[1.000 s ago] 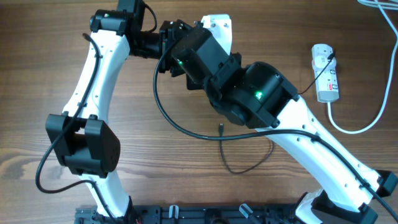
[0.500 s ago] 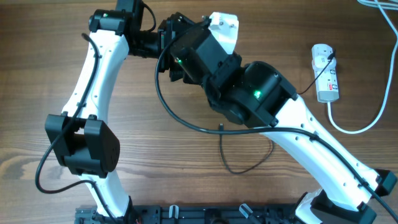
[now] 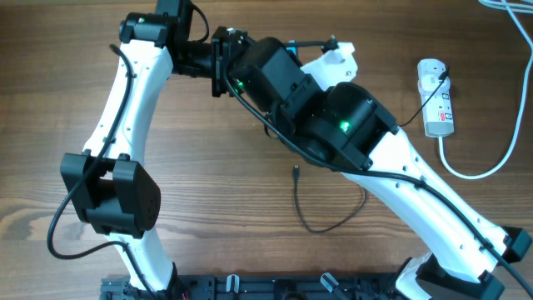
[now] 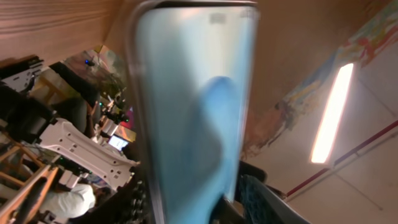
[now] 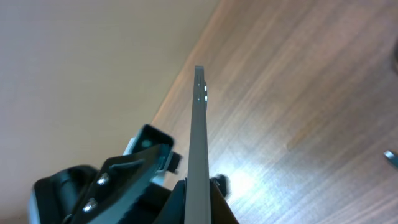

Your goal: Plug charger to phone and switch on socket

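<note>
The phone (image 4: 193, 106) fills the left wrist view, cyan-blue screen facing the camera and blurred. My left gripper (image 4: 196, 208) has a finger on each side of its lower end, with a small gap on the right, so it looks open. In the right wrist view the phone (image 5: 199, 124) stands edge-on and my right gripper (image 5: 200, 196) is shut on its near end, held above the table. In the overhead view the two grippers meet at the top centre: left (image 3: 221, 52), right (image 3: 321, 52). The charger cable (image 3: 321, 227) lies on the table with its tip (image 3: 296, 172) free. The socket (image 3: 436, 98) lies at far right.
A thick white cord (image 3: 500, 158) loops from the socket to the right table edge. The left arm (image 3: 125, 117) stands at left and the right arm (image 3: 400, 167) crosses the middle. My left gripper's body (image 5: 118, 174) shows beside the phone in the right wrist view.
My right wrist has turned, and its white end has swung right and slightly down, away from the left gripper. The left arm, charger cable and socket have not moved.
</note>
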